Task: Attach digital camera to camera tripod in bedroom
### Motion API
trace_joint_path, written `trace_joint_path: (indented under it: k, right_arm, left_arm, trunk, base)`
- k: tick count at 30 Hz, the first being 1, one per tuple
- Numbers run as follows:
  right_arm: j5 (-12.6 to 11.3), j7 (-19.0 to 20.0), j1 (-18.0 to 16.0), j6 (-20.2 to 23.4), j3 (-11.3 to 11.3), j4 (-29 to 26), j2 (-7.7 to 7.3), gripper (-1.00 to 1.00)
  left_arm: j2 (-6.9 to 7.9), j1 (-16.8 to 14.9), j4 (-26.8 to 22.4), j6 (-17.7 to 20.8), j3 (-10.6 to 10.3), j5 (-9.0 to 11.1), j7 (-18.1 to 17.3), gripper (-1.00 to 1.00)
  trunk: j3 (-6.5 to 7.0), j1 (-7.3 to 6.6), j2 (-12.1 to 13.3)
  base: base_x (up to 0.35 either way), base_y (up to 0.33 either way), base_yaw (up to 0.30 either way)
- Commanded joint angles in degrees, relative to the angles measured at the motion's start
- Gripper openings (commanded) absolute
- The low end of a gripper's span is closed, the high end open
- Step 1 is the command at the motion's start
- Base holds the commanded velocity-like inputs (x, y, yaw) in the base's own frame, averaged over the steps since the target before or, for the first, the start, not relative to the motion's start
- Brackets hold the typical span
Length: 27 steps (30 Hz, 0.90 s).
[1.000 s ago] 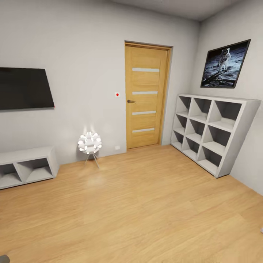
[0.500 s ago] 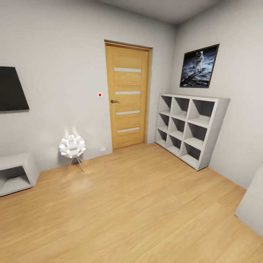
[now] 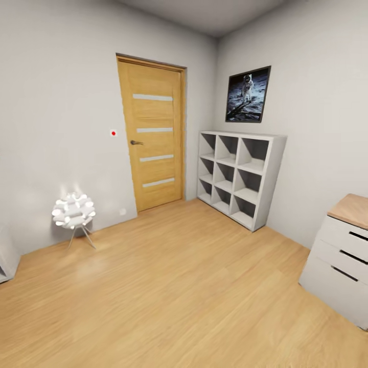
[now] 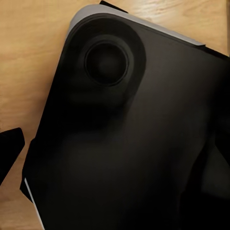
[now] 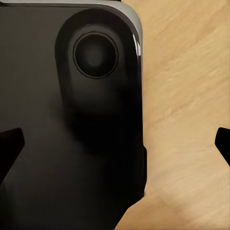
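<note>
A: Where does the room stand in the head view?

B: A light wood floor [image 3: 168, 286] runs to white walls. A closed wooden door [image 3: 152, 135] is in the far wall, a glowing white ball lamp [image 3: 73, 210] on thin legs stands near that wall, a white cube shelf [image 3: 240, 176] sits along the right wall under a framed astronaut picture [image 3: 248, 94], and a white drawer chest [image 3: 345, 258] with a wood top is at the near right.

A: And the grippers?

B: Each wrist view shows the robot's black base [image 4: 129, 134] over the floor. The right gripper's [image 5: 115, 143] dark fingertips [image 5: 9, 143] sit far apart, spread wide. The left's spread I cannot tell.
</note>
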Motion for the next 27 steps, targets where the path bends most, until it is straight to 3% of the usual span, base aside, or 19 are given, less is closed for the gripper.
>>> trace_joint_path:
  k: [1,27]
  right_arm:
    - [-0.1,-0.1,0.0,-0.2,-0.3,0.0,0.01,1.00]
    - [-0.1,-0.1,0.0,-0.2,-0.2,0.0,0.07,1.00]
  left_arm:
    - [-0.03,0.0,-0.1,-0.1,0.0,0.3,0.0,1.00]
    - [-0.06,0.0,-0.1,-0.1,-0.1,0.3,0.0,1.00]
  trunk:
    - [-0.03,0.00,0.0]
    - [-0.03,0.00,0.0]
  base:
    - [0.000,0.000,-0.286]
    - [0.000,0.000,-0.286]
